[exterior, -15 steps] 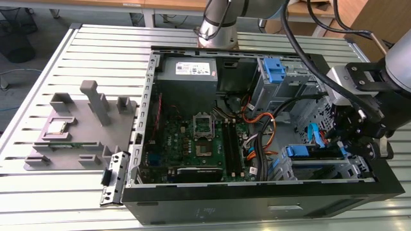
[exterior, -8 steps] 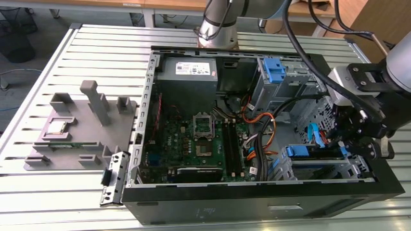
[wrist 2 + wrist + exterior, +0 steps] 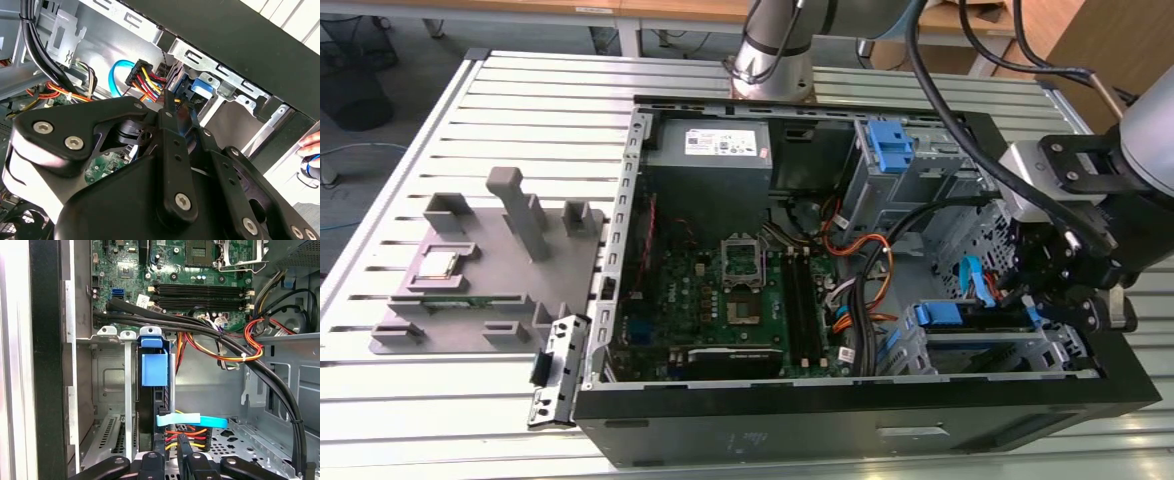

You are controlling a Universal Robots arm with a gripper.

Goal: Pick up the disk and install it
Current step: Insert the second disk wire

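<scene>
The open computer case (image 3: pixel 854 420) lies on its side on the slatted table (image 3: pixel 520 100). The arm's gripper (image 3: pixel 1070 300) hangs over the drive cage (image 3: pixel 1047 352) at the case's front end, in the lower right of the exterior view. The disk (image 3: pixel 961 318) is not on the table. It stands on edge inside that cage, low and right of centre in the exterior view, with its blue carrier tab (image 3: pixel 937 313) facing the motherboard (image 3: pixel 720 290). Its long axis runs roughly left to right across that frame, from the blue tab to the end nearest the gripper, so the gripper sits just beside the disk's right-hand end and slightly above it. In the first wrist view the disk (image 3: pixel 159 407) shows as a dark slab on edge between the cage's metal walls. The blue tab (image 3: pixel 154 369) caps its far end, and a bundle of red, yellow and black power wires (image 3: pixel 180 432) and a flat blue data cable (image 3: pixel 192 420) lie at the end nearest the gripper (image 3: pixel 172 454). In the second wrist view the gripper (image 3: pixel 170 107) reaches right up to that wired plug (image 3: pixel 146 79), close enough that it may be touching. I cannot tell whether it is clamped on the plug, on the disk's end, or on nothing. Judged from how it lies, the disk looks seated in its bay, and the work is now at its cable end.
</scene>
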